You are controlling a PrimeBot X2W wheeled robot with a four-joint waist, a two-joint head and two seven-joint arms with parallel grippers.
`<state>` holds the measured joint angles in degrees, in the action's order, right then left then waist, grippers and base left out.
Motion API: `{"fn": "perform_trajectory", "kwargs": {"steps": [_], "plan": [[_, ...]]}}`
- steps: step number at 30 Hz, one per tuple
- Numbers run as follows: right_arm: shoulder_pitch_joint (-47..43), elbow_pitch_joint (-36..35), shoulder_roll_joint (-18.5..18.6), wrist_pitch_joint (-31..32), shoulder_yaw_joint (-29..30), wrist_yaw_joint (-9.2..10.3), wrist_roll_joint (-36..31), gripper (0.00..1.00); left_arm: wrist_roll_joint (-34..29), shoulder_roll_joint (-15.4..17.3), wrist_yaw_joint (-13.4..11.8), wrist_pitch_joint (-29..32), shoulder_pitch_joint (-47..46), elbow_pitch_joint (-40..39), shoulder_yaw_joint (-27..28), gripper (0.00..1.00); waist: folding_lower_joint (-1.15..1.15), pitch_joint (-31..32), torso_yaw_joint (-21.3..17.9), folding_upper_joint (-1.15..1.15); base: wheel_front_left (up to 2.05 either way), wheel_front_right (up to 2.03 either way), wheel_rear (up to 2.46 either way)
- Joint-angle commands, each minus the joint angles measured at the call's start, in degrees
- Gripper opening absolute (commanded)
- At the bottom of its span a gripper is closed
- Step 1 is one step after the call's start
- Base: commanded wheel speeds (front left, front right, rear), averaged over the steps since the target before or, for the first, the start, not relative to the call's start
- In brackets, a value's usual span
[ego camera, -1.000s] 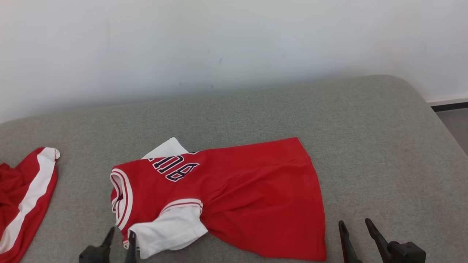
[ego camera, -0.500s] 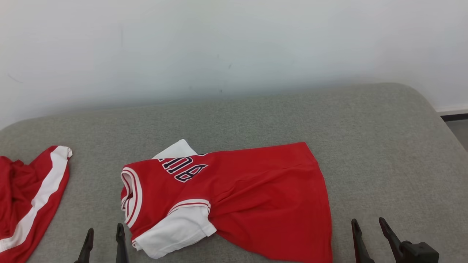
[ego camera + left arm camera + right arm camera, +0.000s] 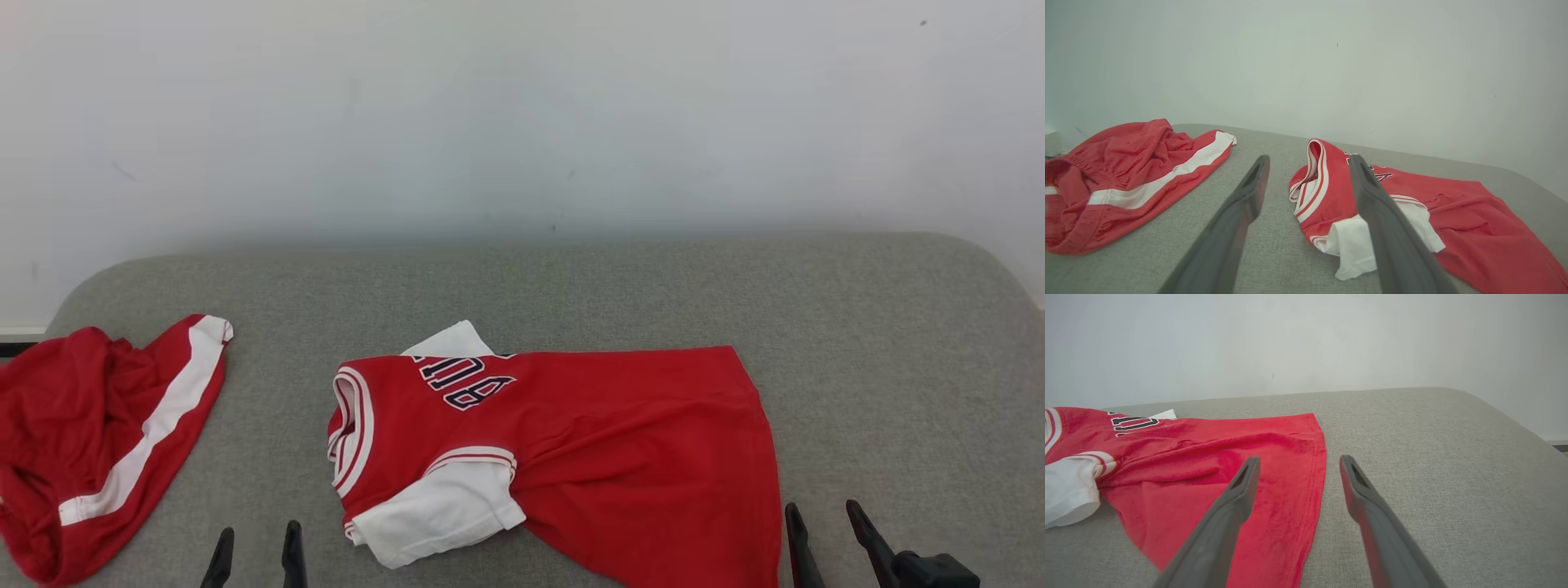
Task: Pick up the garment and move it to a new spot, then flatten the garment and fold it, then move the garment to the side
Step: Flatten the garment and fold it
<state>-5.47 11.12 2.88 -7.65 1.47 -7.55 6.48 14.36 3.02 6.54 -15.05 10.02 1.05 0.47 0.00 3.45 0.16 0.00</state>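
Note:
The garment [image 3: 620, 457] is a red jersey with white sleeves and dark lettering, lying sideways on the grey cushion, collar to the left and hem to the right. It also lies ahead of both wrist cameras, as the garment [image 3: 1474, 228] and the garment [image 3: 1216, 469]. My left gripper [image 3: 257, 535] stands open near the front edge, just left of the collar and white sleeve, holding nothing. My right gripper [image 3: 823, 514] is open too, beside the hem's lower right corner. Its fingers [image 3: 1241, 486] hover over the hem edge.
A second red piece with a white stripe, like shorts [image 3: 98, 433], lies crumpled at the cushion's left end. The grey cushion [image 3: 898, 367] meets a white wall behind and rounds off at the right. Bare fabric stretches right of the jersey.
My left gripper has let go of the white sleeve, opened and drawn back left of the jersey. The camera has shifted, so the whole scene sits further right and lower.

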Motion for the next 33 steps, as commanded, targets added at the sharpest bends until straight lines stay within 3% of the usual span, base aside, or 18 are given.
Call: {"fn": "perform_trajectory", "kwargs": {"steps": [1,10,26,33], "plan": [[-0.7,0.1,0.0,-0.3,0.0,0.13,0.2,1.0,-0.3,-0.1,0.1,-0.2,1.1,-0.1,0.0,1.0,0.0,0.9,1.2,0.0,0.0,0.0,0.0],[-1.6,0.7,0.0,-0.4,-0.3,0.13,0.6,1.0,-3.1,-0.1,0.9,-0.2,3.1,1.7,-1.4,1.0,0.0,1.8,2.0,0.0,0.0,0.0,0.0],[-1.0,0.9,0.0,-0.7,-0.2,0.13,1.1,1.0,-2.6,-0.2,0.9,-0.2,2.4,3.0,-2.9,1.0,0.0,1.1,1.2,0.0,0.0,0.0,0.0],[-0.2,1.3,0.0,-0.5,-0.4,0.13,1.3,1.0,0.2,0.3,0.9,-0.2,2.2,9.1,-6.2,1.0,0.0,0.5,1.1,0.0,0.0,0.0,0.0]]}}
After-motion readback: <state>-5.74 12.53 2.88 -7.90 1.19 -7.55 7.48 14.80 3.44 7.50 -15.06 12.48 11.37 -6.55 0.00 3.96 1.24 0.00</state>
